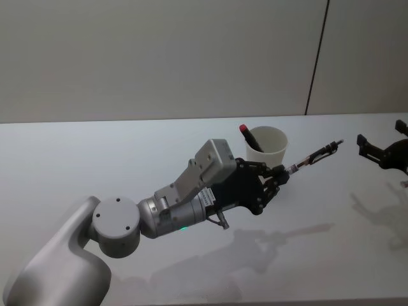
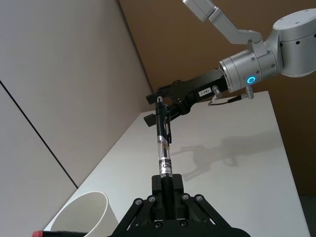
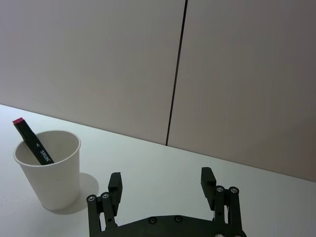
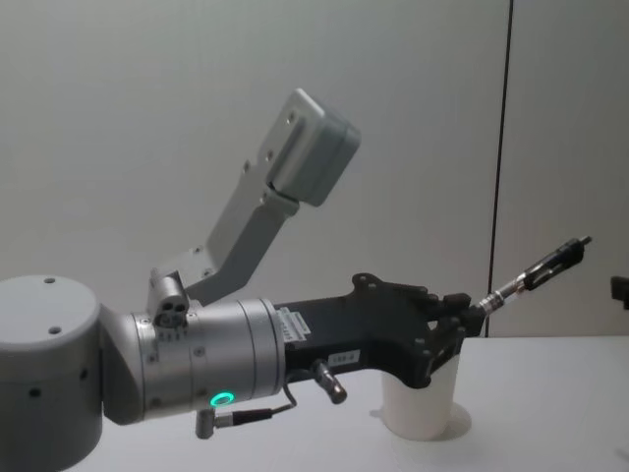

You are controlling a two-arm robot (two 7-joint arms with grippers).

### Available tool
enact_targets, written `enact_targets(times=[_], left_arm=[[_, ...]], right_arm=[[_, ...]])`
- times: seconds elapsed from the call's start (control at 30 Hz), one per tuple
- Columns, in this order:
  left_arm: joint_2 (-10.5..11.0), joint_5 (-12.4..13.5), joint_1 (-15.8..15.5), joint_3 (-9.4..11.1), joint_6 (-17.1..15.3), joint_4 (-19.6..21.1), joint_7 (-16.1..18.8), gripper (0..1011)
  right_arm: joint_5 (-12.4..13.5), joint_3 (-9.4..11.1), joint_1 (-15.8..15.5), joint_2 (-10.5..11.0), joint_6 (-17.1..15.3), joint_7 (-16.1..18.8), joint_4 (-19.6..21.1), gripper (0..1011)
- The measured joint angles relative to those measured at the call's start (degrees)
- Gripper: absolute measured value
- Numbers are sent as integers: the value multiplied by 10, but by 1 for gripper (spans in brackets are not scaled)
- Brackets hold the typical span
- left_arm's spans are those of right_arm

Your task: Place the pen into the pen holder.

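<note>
LEFT: left fingers [image 1: 279, 175] clamped on one end of the pen [image 1: 315, 156], just beside the cup [image 1: 271, 150], pen slanting up to the right | RIGHT: right fingers [image 3: 115, 183] apart, parked far right | WATCH: your swing-in may tip the cup or jam on the marker [image 1: 250, 137] inside it.

Matt paper pen holder [image 1: 270, 153], glossy plastic pen [image 2: 163, 145]

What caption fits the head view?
Left gripper holds a pen near the paper cup containing a red-tipped marker; right gripper open, idle.

Left pincer [image 2: 167, 181] tight on the pen [image 2: 163, 143], white pen holder [image 2: 91, 213] just beside, open right pincer [image 2: 149, 107] beyond.
</note>
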State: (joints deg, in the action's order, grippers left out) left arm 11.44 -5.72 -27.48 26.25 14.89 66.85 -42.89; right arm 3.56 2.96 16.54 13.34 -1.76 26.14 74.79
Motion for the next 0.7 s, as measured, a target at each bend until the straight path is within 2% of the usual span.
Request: enact_targets(times=[0.4, 0.7], left_arm=[[-1, -2, -1, 1, 1, -2, -4, 132], [-1, -2, -2, 2, 2, -2, -6, 132]], right_arm=[[27, 9, -12, 8, 8, 24, 10, 1002], [65, 22, -26, 19, 10, 60, 18, 1002]])
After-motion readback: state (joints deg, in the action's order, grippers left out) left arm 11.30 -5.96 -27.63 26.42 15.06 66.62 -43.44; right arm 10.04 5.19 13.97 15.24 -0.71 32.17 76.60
